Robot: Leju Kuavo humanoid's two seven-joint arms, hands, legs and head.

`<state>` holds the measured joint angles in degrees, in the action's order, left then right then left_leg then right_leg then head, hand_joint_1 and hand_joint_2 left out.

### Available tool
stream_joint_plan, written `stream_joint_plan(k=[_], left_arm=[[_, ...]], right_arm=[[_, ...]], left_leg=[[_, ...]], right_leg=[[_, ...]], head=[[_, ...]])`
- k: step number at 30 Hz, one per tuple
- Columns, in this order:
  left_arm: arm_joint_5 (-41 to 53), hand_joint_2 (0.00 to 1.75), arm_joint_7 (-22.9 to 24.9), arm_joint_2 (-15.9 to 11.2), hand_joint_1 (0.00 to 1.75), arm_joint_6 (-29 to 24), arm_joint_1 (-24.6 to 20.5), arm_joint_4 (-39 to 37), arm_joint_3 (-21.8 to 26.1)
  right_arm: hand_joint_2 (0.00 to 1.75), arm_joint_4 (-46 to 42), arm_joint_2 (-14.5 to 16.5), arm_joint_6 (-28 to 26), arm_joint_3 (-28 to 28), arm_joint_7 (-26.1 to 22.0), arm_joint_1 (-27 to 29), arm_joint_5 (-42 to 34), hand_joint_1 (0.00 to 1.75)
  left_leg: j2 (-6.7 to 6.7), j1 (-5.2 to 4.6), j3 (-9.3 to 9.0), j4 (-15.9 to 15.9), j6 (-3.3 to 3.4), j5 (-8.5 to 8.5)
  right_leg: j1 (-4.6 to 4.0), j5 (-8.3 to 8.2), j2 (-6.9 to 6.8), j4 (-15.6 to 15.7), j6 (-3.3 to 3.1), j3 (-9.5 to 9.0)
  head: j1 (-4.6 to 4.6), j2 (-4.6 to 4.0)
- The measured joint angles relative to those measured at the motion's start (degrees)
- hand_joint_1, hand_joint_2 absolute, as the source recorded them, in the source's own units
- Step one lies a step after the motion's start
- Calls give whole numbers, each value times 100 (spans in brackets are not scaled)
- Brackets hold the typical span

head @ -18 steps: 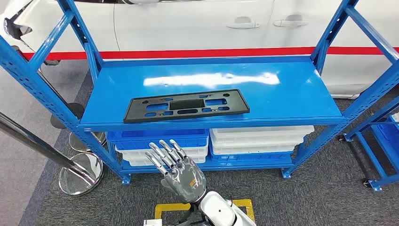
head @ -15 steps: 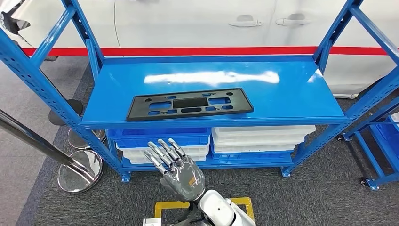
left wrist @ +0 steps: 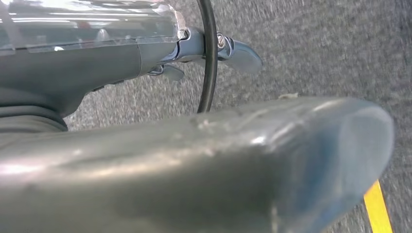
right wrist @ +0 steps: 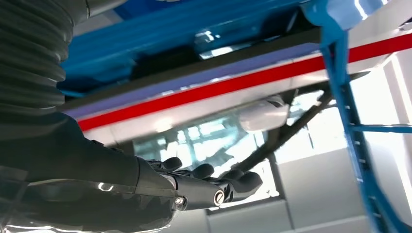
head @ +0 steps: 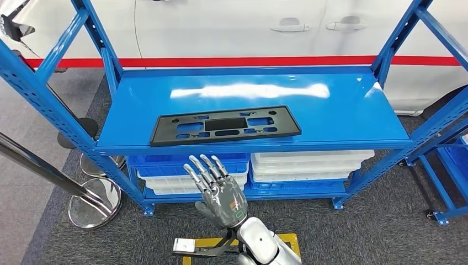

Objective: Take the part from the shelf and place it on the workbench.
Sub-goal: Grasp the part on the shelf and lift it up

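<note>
I had the right hand (head: 219, 194) raised in front of the rack, below the front lip of the shelf, fingers (head: 205, 169) spread apart and pointing up toward it, holding nothing; in the right wrist view the same hand (right wrist: 145, 187) showed dark fingers stretched out straight with the underside of the shelf above them; it touched neither shelf nor part. The left hand (left wrist: 204, 170) hung over grey carpet, a thick grey thumb across most of the left wrist view with silver finger links behind it; whether its fingers were apart or together I could not tell. The black plastic part (head: 225, 125), a long flat frame with cut-out openings, lay flat on the blue shelf (head: 342, 110), near the front edge and toward the left half, slightly skewed to that edge, just beyond the right hand's fingertips. Beneath the shelf sat stacked blue and white bins (head: 309, 165) on the lower level. Behind the rack stood a white car (head: 232, 27) with a red stripe; a chrome stanchion base (head: 94, 201) rested on the floor to the left.
</note>
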<state>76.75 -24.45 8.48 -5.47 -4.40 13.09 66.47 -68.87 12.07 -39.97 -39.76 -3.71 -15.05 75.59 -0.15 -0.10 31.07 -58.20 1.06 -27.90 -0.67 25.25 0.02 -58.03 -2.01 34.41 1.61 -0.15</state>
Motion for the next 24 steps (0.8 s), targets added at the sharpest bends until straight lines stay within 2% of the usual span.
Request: stream_joint_plan(k=[2,3,5,6,7,8,9,10,11,12,15,17,19,20,21,22,23,24], left_arm=[[1,0,-3,-21,0,-1,-5,0,0],[3,0,-3,-30,0,0,-4,0,0],[7,0,-1,-36,0,2,1,0,0],[8,0,2,-43,0,3,9,0,0],[9,0,5,-55,0,3,16,0,0],[9,0,7,-66,0,4,22,0,0],[10,0,8,-79,0,4,22,0,0],[11,0,9,-87,0,6,21,-1,0],[14,0,10,-91,0,10,18,-3,0],[17,0,14,-92,0,12,15,-6,0],[24,0,24,-91,0,13,19,-9,0],[27,0,26,-92,0,11,18,-9,0],[37,0,29,-96,0,11,3,-9,0],[45,0,33,-101,0,11,-2,-9,0],[53,0,38,-104,0,11,-4,-9,0],[59,0,42,-107,0,11,-4,-9,0],[64,0,45,-110,0,12,-2,-9,0],[67,0,48,-110,0,13,-1,-9,0]], right_arm=[[175,94,31,-1,52,73,-38,-176,0],[175,157,46,1,66,111,-63,-258,0],[175,299,57,4,87,177,-103,-352,0],[175,373,58,5,102,215,-110,-370,0],[175,443,58,8,121,257,-116,-377,0],[175,503,58,10,139,297,-126,-375,0],[175,555,58,13,155,338,-141,-368,0],[175,598,58,16,168,368,-160,-357,0],[175,635,59,29,181,401,-185,-337,0],[175,666,60,43,191,432,-209,-307,0],[175,731,61,84,214,535,-263,-176,0],[175,757,61,144,229,615,-316,-77,0],[175,784,60,230,261,691,-387,4,0],[175,805,59,261,286,720,-414,25,0],[175,829,57,279,311,742,-431,37,0],[175,854,55,285,333,754,-439,42,0],[175,874,53,286,349,762,-448,44,0],[175,890,52,283,357,765,-462,45,0]], left_leg=[[2,-4,41,-178,-52,-128],[1,9,154,-431,-82,-257],[0,58,549,-1155,-155,-539],[1,85,725,-1423,-190,-586],[2,109,814,-1502,-222,-521],[4,130,792,-1352,-250,-344],[7,152,671,-1010,-274,-92],[7,166,526,-649,-292,90],[1,168,405,-353,-286,209],[-7,164,339,-184,-262,249],[-21,146,328,-130,-133,213],[-19,153,301,-103,-49,212],[-14,150,276,-88,16,197],[-14,143,268,-89,38,184],[-15,135,252,-90,51,168],[-19,127,228,-90,58,148],[-25,121,191,-90,58,123],[-30,114,145,-90,51,94]], right_leg=[[61,-19,-5,130,-9,-116],[86,-22,-10,178,-12,-171],[90,8,-11,187,-20,-212],[92,31,-8,176,-13,-224],[99,59,-2,159,1,-236],[112,92,5,132,19,-253],[127,134,12,96,47,-272],[136,179,16,58,80,-284],[132,220,20,12,116,-279],[122,249,23,-19,149,-268],[105,279,30,-32,219,-245],[124,389,23,-195,265,-180],[138,670,15,-808,299,137],[141,817,15,-1213,307,371],[143,896,14,-1550,308,585],[142,861,15,-1698,301,714],[139,705,15,-1623,282,731],[132,460,15,-1334,251,637]], head=[[-1,0],[0,0],[0,0],[0,0],[0,0],[1,0],[1,0],[1,0],[-1,0],[-1,0],[-1,0],[-2,0],[-3,0],[-2,0],[-3,0],[-2,0],[-3,0],[-3,0]])
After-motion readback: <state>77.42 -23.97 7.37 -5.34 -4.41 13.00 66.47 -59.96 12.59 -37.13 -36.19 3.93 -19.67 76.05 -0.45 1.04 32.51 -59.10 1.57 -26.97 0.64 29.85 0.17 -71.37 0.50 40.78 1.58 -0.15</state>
